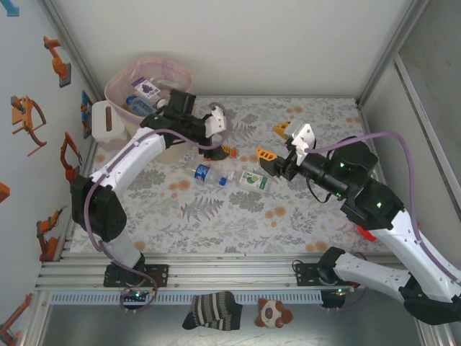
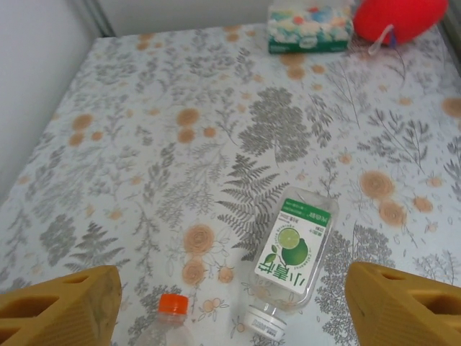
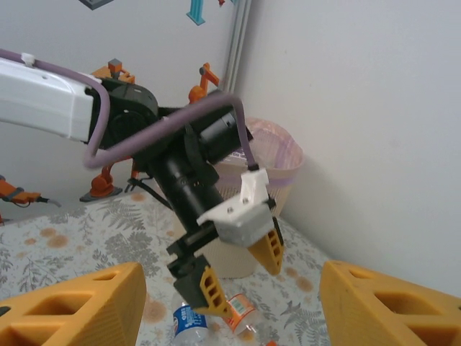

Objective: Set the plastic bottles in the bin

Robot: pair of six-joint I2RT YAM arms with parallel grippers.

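Left gripper, jaws wide and empty, above a clear green-labelled plastic bottle (white cap); right gripper likewise spread, empty.

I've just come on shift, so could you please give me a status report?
Left gripper and right gripper open, empty. Green-label bottle, blue-label bottle lying on table; more bottles in bin. White box beside bin.
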